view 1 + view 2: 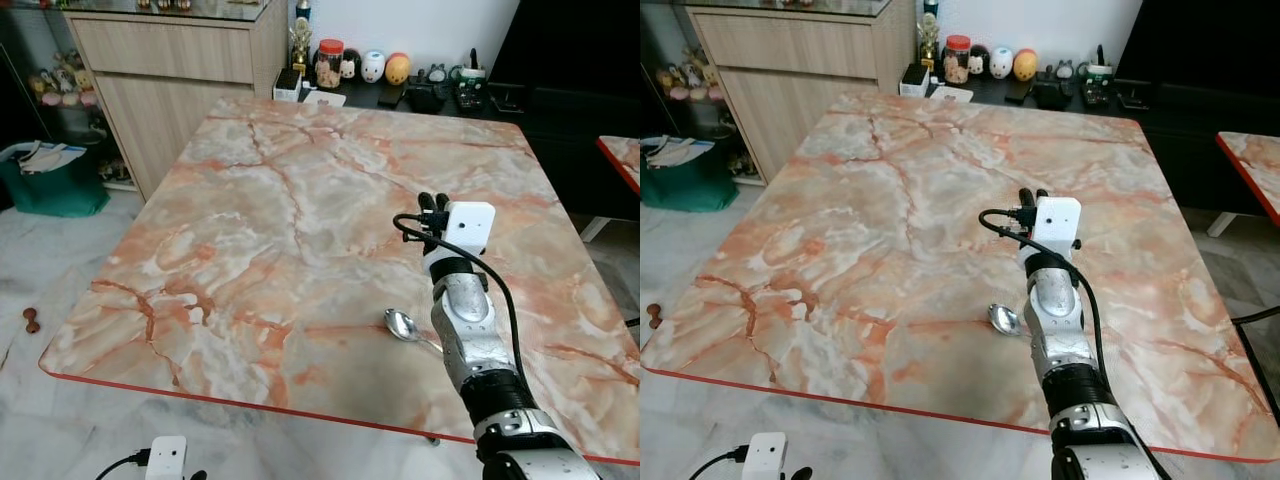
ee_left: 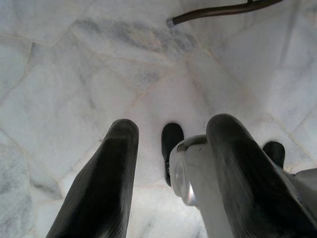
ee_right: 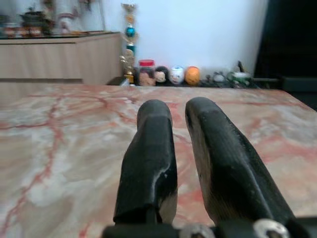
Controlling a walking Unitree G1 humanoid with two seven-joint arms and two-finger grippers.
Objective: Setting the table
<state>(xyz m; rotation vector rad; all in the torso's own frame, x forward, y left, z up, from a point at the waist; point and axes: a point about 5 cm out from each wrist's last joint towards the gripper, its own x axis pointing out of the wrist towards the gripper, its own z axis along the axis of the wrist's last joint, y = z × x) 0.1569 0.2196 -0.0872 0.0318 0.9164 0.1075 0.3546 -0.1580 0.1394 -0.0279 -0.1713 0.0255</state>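
A metal spoon (image 1: pixel 402 325) lies on the pink-veined marble table (image 1: pixel 250 200) near its front edge, bowl toward the table's middle and handle hidden under my right forearm. My right gripper (image 1: pixel 433 203) hovers over the table just beyond the spoon, pointing toward the far edge. In the right wrist view its fingers (image 3: pixel 153 148) stand close together with nothing between them. My left gripper (image 2: pixel 173 126) hangs low beside the table's front edge over the white marble floor, its fingers spread apart and empty.
A wooden cabinet (image 1: pixel 170 60) stands at the far left. Jars and small figurines (image 1: pixel 360 65) line a low black shelf behind the table. A green basket (image 1: pixel 50 175) sits on the floor at left. Another table's corner (image 1: pixel 622 155) shows at right.
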